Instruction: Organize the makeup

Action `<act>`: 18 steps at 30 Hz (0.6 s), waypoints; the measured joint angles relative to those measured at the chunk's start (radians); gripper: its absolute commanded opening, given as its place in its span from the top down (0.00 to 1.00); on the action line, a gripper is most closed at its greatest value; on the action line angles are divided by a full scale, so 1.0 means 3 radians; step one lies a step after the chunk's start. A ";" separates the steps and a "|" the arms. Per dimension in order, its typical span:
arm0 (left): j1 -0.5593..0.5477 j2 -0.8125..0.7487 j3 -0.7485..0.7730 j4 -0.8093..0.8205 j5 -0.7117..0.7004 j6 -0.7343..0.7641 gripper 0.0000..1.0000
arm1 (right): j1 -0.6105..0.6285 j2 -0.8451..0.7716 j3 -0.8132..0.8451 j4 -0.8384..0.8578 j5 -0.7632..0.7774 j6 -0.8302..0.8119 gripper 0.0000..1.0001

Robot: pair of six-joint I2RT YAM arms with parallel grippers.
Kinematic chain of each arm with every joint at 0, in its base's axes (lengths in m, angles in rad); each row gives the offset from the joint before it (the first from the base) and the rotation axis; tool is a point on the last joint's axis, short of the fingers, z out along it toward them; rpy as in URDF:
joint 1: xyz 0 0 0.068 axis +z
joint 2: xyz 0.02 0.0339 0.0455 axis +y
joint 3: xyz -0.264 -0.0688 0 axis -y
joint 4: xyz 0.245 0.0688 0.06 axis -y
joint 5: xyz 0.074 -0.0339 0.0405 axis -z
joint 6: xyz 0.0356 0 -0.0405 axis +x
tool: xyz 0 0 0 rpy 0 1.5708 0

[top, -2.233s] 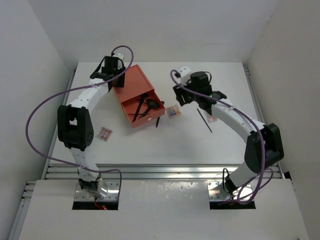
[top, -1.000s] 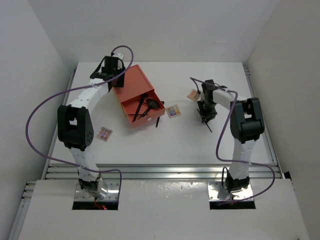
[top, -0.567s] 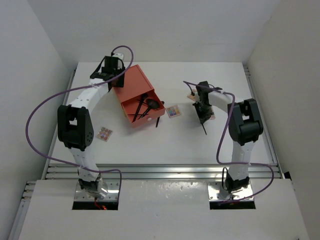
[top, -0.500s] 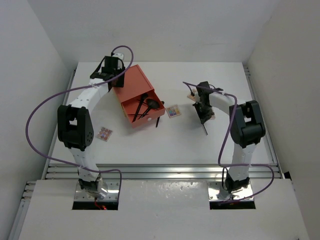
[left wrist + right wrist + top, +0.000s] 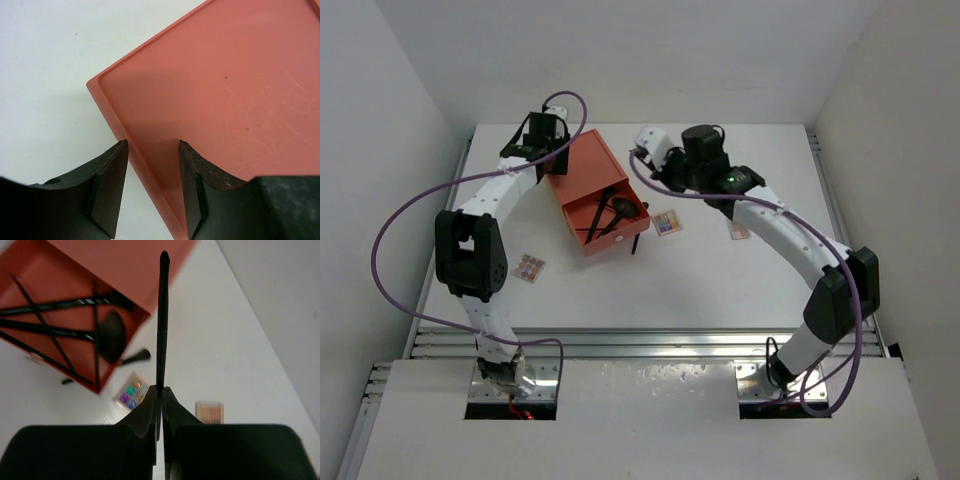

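Swung in from the right, the right gripper hangs by the orange box, pinching a thin black stick by its end. The left gripper stands parted astride the box corner. Light and stiff, the stick would probably pivot less held mid-length.

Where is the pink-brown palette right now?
In the top view, the pink-brown palette lies flat on the right half of the table, close beside the right arm and to the right of the nearer multicoloured palette.
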 measured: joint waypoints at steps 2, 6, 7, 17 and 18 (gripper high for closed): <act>0.0000 0.0000 0.0000 0.0001 -0.0003 0.0009 0.50 | 0.0172 0.0131 0.0116 0.0118 -0.0151 -0.0153 1.00; 0.0000 0.0000 0.0000 0.0001 -0.0017 0.0022 0.50 | 0.0443 0.0599 0.0392 0.0233 -0.0366 -0.0388 1.00; 0.0000 0.0000 0.0000 0.0001 -0.0020 0.0022 0.50 | 0.0493 0.0727 0.0440 0.0252 -0.0399 -0.0449 1.00; 0.0000 -0.0014 0.0000 -0.0032 -0.0047 0.0034 0.50 | 0.0654 0.1193 0.0492 0.0117 -0.0440 -0.0764 0.67; 0.0000 -0.0014 0.0000 -0.0033 -0.0047 0.0034 0.50 | 0.0654 0.1193 0.0492 0.0140 -0.0430 -0.0785 0.59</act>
